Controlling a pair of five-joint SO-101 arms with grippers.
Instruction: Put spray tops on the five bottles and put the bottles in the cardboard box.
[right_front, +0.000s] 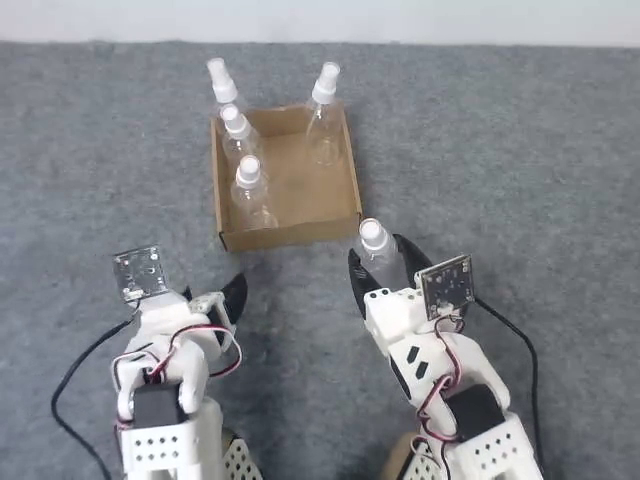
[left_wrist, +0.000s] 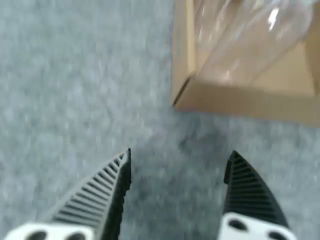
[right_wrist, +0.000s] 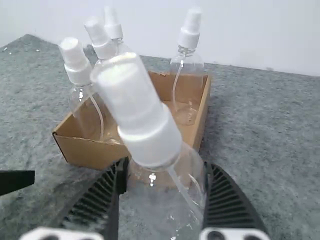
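My right gripper (right_front: 383, 265) is shut on a clear bottle (right_front: 372, 240) with a white spray top, held upright just in front of the cardboard box's (right_front: 290, 232) near right corner. The right wrist view has that bottle (right_wrist: 150, 135) between the fingers. Three capped bottles stand in the box: two along its left wall (right_front: 250, 190) (right_front: 238, 132) and one at the far right (right_front: 323, 115). Another capped bottle (right_front: 220, 82) rises at the back left corner, its base hidden. My left gripper (right_front: 228, 298) (left_wrist: 180, 155) hangs open over the carpet before the box's (left_wrist: 240, 100) near left corner.
Grey carpet (right_front: 520, 150) covers the table, with free room on both sides of the box. A pale wall edge runs along the far side. Cables trail from both arms at the near edge.
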